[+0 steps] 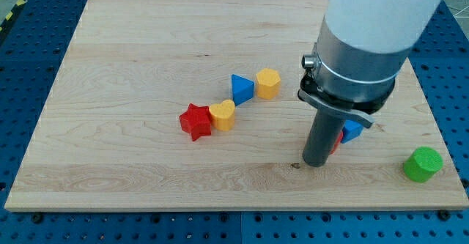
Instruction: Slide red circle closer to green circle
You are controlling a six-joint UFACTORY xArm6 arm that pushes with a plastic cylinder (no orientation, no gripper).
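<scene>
Red circle is hiding almost wholly behind my rod, only a thin red sliver peeking out at the rod's right edge, so its shape and facing are not showing clearly and no long axis can be made out. Nearest the view's bottom, the green circle is sitting by the board's right corner, well apart from that sliver. My tip is resting on the wood just left of the red sliver; it is a bare rod, clasping nothing. A blue block is peeking out beside the red, mostly covered too. Farther left, a red star is touching a yellow heart. Beyond them, a blue triangle is sitting just beside a yellow hexagon.
</scene>
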